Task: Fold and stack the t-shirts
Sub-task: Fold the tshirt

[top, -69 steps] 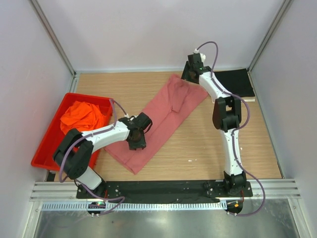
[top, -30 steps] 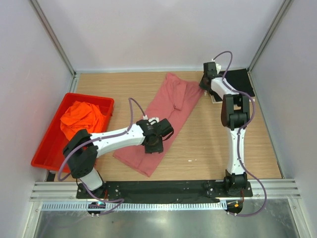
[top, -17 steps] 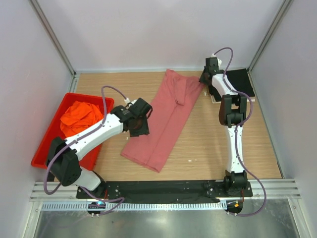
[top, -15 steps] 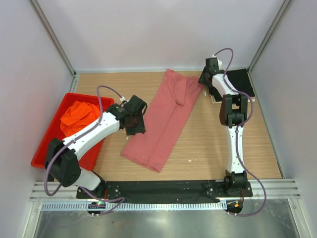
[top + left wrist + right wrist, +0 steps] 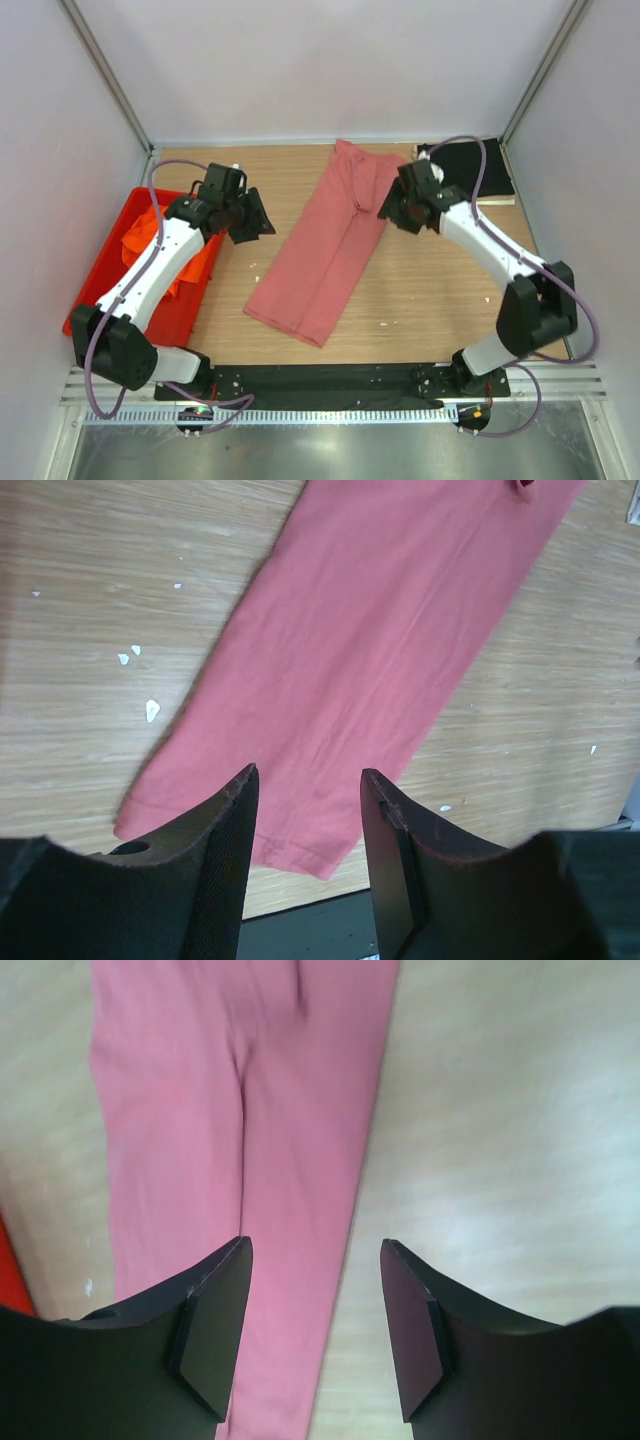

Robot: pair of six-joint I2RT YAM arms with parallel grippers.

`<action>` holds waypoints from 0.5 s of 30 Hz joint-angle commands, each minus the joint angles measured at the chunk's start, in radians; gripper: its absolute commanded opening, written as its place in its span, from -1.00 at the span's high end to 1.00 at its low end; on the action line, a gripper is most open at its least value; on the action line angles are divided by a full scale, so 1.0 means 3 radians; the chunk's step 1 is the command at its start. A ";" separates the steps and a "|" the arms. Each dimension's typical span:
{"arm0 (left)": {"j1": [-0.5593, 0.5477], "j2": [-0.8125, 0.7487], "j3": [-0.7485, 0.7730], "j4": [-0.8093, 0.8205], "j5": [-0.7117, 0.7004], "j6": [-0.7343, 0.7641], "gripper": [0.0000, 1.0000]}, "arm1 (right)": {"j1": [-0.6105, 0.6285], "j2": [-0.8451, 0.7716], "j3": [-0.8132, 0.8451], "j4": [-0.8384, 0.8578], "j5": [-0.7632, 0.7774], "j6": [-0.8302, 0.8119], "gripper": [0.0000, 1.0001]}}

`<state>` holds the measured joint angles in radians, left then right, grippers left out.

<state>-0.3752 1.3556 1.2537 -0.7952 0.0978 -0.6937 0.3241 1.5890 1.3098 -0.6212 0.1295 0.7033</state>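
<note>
The dusty rose-red t-shirt (image 5: 325, 245) lies flat on the table as a long narrow strip, running from the back middle to the near left. It also shows in the left wrist view (image 5: 380, 650) and the right wrist view (image 5: 230, 1110). My left gripper (image 5: 252, 222) is open and empty, above the table just left of the strip. My right gripper (image 5: 388, 210) is open and empty, over the strip's right edge near its far end. The orange t-shirt (image 5: 135, 235) lies bunched in the tray, partly hidden by my left arm. The black t-shirt (image 5: 480, 168) lies folded at the back right.
A red plastic tray (image 5: 95, 300) stands at the left edge of the table. White walls and metal posts close in the table on three sides. Small white specks (image 5: 150, 710) lie on the wood near the shirt.
My left gripper let go of the rose-red shirt and moved back and left toward the tray. My right gripper came from beside the black shirt to the strip's right edge. The shirt swung straighter.
</note>
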 commanded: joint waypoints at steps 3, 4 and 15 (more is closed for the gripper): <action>0.0054 0.0068 -0.0011 0.0094 0.0201 0.0200 0.06 | 0.0489 -0.0760 -0.1183 0.0219 -0.0105 0.0886 -0.16; 0.0064 0.0078 -0.0067 0.0094 0.0195 0.0216 0.06 | 0.0576 -0.0847 -0.1287 0.0270 -0.0084 0.1135 -0.15; 0.0069 0.0104 -0.0211 -0.0034 -0.0080 0.0436 0.07 | 0.1997 -0.0461 -0.1523 0.0491 0.0370 0.1833 -0.14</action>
<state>-0.3603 1.3972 1.1980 -0.7925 0.1112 -0.6109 0.8722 1.3972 0.8185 -0.5064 0.1555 1.1728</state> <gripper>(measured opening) 0.464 0.570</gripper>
